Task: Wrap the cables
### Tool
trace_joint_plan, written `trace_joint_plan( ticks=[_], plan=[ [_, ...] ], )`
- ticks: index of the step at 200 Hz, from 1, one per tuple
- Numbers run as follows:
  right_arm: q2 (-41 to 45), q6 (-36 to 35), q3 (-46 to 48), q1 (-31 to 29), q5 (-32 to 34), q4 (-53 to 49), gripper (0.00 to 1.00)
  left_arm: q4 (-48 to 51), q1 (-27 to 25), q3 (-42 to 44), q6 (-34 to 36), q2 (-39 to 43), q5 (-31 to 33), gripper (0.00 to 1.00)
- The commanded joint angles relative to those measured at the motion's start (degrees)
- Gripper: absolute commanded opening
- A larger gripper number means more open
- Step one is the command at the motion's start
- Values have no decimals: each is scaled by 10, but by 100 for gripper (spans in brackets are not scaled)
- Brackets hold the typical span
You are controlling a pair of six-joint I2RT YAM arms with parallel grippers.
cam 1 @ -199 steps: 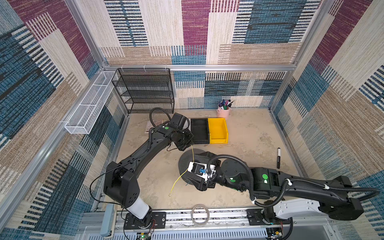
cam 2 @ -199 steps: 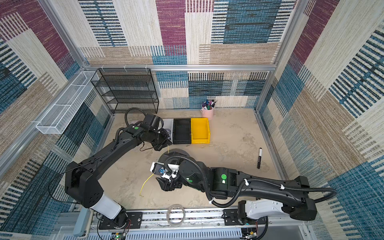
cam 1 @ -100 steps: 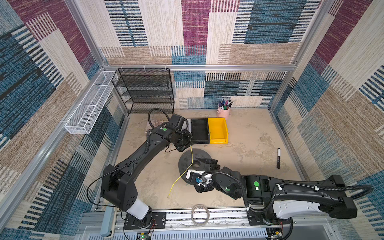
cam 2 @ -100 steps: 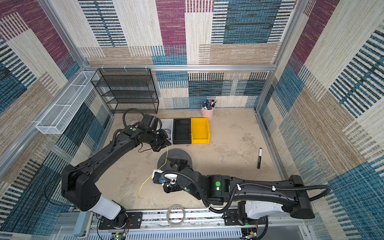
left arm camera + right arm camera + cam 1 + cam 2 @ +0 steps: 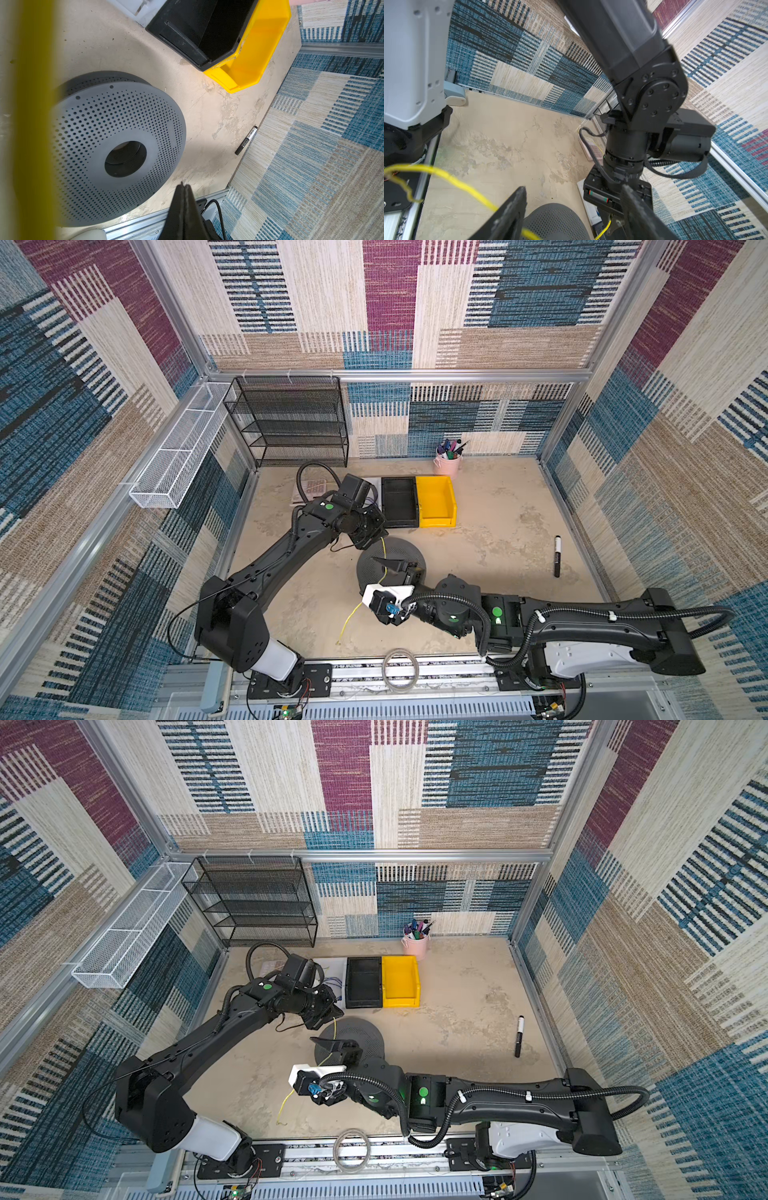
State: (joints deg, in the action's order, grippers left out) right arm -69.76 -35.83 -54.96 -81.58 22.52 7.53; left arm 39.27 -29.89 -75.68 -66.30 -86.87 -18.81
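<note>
The left hand (image 5: 184,187) pinches the thin yellow wire (image 5: 452,179); the right hand (image 5: 573,189) has swung in around it, fingers apart, ready to grab.

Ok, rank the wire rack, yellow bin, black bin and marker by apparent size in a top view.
Largest: wire rack.
Then yellow bin and black bin, about alike.
Smallest: marker.

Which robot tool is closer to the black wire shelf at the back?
Left. The left tool hangs in front of the black wire shelf, pinching the thin yellow cable. The right tool is farther forward, over the grey holey spool.
</note>
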Motion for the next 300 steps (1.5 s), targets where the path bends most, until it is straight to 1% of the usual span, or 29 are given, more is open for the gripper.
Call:
trace_joint_plan(
  ticks=[1,18,38,61,94,135,155,168,177,188,205,230,249,257,263,273,287,300],
  plan=[
    [19,9,-18,0,24,-56,72,-10,0,-2,-5,6,0,0],
    [48,34,-21,1,46,-115,72,-10,1,-3,-4,7,0,0],
    [62,57,-10,0,67,-150,72,-10,0,-3,-6,8,0,0],
    [44,70,0,0,50,-151,71,-10,-1,-2,-7,12,3,0],
    [10,39,8,0,24,-85,71,-8,-3,-3,-7,13,3,0],
    [-25,-13,15,0,13,40,68,-7,-7,-3,-9,13,6,0],
    [-42,-22,16,0,12,89,62,-8,-8,0,-10,12,6,0],
    [-41,-18,19,0,11,115,56,-8,-8,1,-11,13,7,0],
    [-30,-10,24,0,9,130,50,-11,-8,2,-11,14,7,0],
    [-8,0,36,0,7,152,45,-10,-9,2,-10,15,10,0],
    [43,27,45,3,-5,164,43,-10,-9,6,-11,17,14,0],
    [111,96,17,23,-43,110,41,-14,-9,16,-13,17,15,0],
    [146,159,-6,63,-53,68,38,-17,-16,20,-15,17,23,0],
    [155,186,-17,84,-61,45,36,-18,-20,20,-13,18,26,0],
    [158,203,-24,99,-59,30,31,-17,-22,20,-12,19,29,0],
    [159,224,-35,117,-61,8,27,-18,-27,21,-11,22,35,0],
    [155,232,-48,126,-82,-26,26,-17,-31,24,-15,25,38,0],
    [156,233,-57,126,-120,-69,32,-18,-31,25,-17,24,36,0]
  ],
)
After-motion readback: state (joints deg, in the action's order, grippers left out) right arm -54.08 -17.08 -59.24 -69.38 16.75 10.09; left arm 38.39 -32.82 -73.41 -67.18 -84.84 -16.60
